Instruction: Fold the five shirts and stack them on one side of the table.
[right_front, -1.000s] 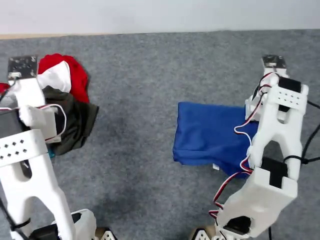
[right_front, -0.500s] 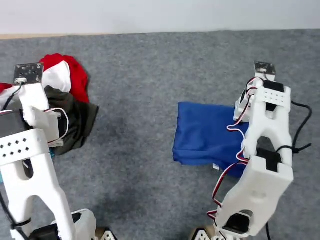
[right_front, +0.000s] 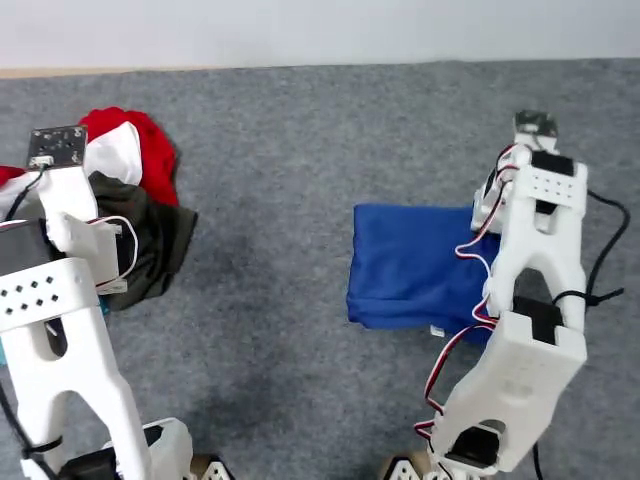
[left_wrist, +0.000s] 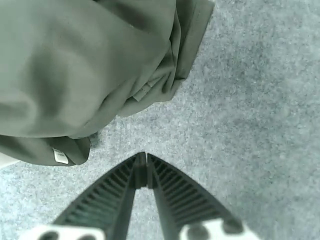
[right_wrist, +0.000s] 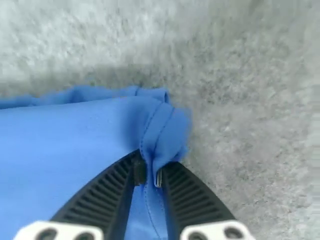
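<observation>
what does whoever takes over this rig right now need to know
Left claw: shut, empty, above the table beside the dark shirt.
Right claw: shut on the blue shirt at its edge.
The blue shirt lies partly folded by the right arm; the dark shirt, red shirt and white shirt sit heaped by the left arm.
Done: nothing stacked.
Left: finish the blue fold, fold the rest, stack all.

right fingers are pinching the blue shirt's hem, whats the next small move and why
Probably lift the pinched hem a little and draw it back across the blue shirt to fold it over. The right gripper is shut on the hem at a corner, and the rest of the shirt lies spread flat on the grey mat, so a small lift should free the edge.
</observation>
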